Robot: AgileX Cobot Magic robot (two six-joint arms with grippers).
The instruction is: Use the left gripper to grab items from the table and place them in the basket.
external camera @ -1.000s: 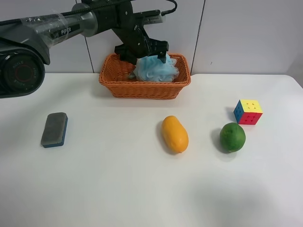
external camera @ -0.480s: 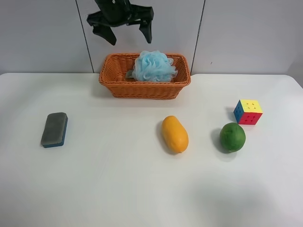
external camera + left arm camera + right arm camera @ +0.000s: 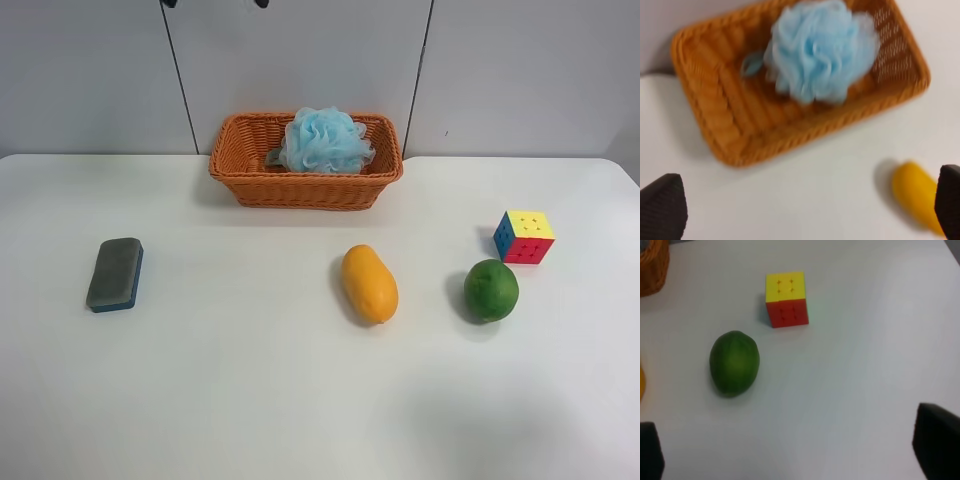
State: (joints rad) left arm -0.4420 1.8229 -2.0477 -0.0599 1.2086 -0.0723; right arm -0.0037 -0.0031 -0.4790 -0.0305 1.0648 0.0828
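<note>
The light-blue bath pouf (image 3: 326,140) lies in the orange-brown wicker basket (image 3: 300,190) at the back of the white table (image 3: 250,400). The grey sponge (image 3: 115,273), mango (image 3: 369,284), green fruit (image 3: 491,290) and puzzle cube (image 3: 525,237) lie on the table. Only the left gripper's dark fingertips (image 3: 168,3) show at the exterior high view's top edge. In the left wrist view the left gripper (image 3: 805,215) is open and empty, high above the basket (image 3: 705,105), pouf (image 3: 820,50) and mango (image 3: 917,195).
In the right wrist view the right gripper (image 3: 795,455) is open and empty, above the table near the green fruit (image 3: 734,362) and the cube (image 3: 786,299). A basket corner (image 3: 652,265) shows at that view's edge. A grey panelled wall (image 3: 520,70) stands behind the table.
The left gripper let go of the pouf in the basket, then rose until only its fingertips show. The pouf stays in the basket. Nothing else moved.
</note>
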